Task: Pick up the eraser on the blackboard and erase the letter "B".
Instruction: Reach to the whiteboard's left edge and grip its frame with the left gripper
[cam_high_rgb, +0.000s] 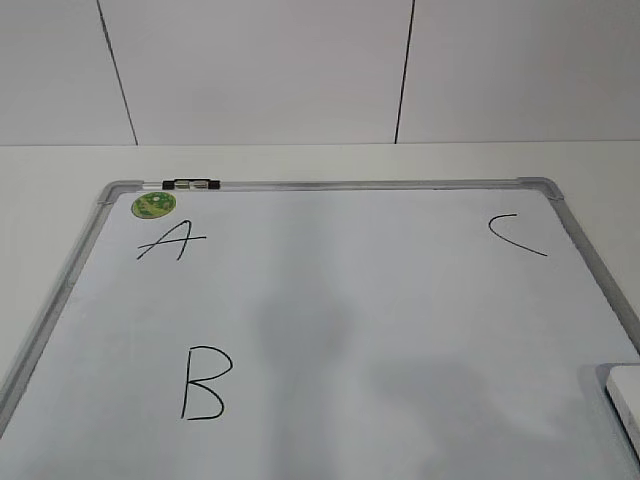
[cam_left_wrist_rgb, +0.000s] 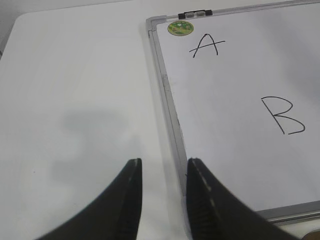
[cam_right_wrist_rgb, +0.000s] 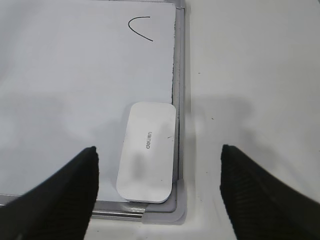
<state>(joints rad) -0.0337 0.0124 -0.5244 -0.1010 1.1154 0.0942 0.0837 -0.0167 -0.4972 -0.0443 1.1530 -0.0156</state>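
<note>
The blackboard (cam_high_rgb: 350, 300) is a white board in a silver-grey frame, lying flat on the table. The letter "B" (cam_high_rgb: 203, 383) is at its near left; it also shows in the left wrist view (cam_left_wrist_rgb: 282, 116). The eraser (cam_right_wrist_rgb: 147, 151), a flat white block, lies in the board's near right corner against the frame; only its edge shows in the exterior view (cam_high_rgb: 625, 395). My right gripper (cam_right_wrist_rgb: 158, 150) is open wide high up, short of the eraser, which lies well below and beyond the fingers. My left gripper (cam_left_wrist_rgb: 164, 162) is open and empty over the board's left frame edge.
An "A" (cam_high_rgb: 170, 241) and a round green sticker (cam_high_rgb: 153, 205) are at the board's far left, a "C" (cam_high_rgb: 515, 235) at the far right. A marker clip (cam_high_rgb: 191, 184) sits on the top frame. White table (cam_left_wrist_rgb: 75, 100) surrounds the board; a wall stands behind.
</note>
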